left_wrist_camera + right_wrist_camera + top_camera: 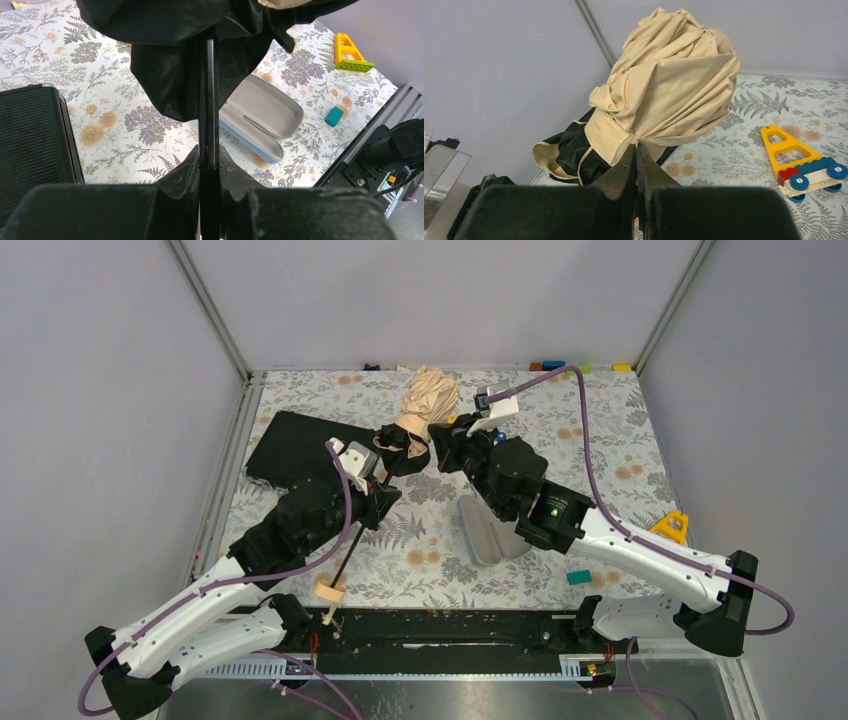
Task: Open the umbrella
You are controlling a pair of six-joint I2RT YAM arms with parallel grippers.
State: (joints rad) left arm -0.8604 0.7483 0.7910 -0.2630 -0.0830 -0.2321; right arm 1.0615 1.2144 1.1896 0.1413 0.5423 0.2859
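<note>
Umbrella (427, 398) unopened as yet: its peach canopy (674, 85) is a crumpled bundle held up near the far wall, with the black underside folds (170, 65) hanging below it. The thin dark shaft (352, 550) runs down toward the near edge of the bench (620, 440) and ends in the cream knob handle (330, 590). Whether that knob rests on the bench or hangs just over it I cannot tell. The left jaws are clamped on the shaft just under the black folds, seen plainly from the left wrist. The right jaws are pressed together on the gathered neck of the canopy, pinching the fabric where it bunches.

By my reading, the step in hand is the two-arm hold before spreading: one arm anchors the shaft, the other has the cloth. The next move calls for the ribs to be driven outward, so the sliding collar must travel along the shaft toward the canopy tip while the shaft is held steady. A pinch on loose fabric alone may only tug the cloth, and the folds need room away from both arms.

Two containers lie on the bench. The grey clamshell case (265, 115), just right of the shaft, lies open and shows a thin dark stick-like thing on its pale lining. The flat black case (295, 450), left of the canopy, is shut, so its contents are hidden.
</note>
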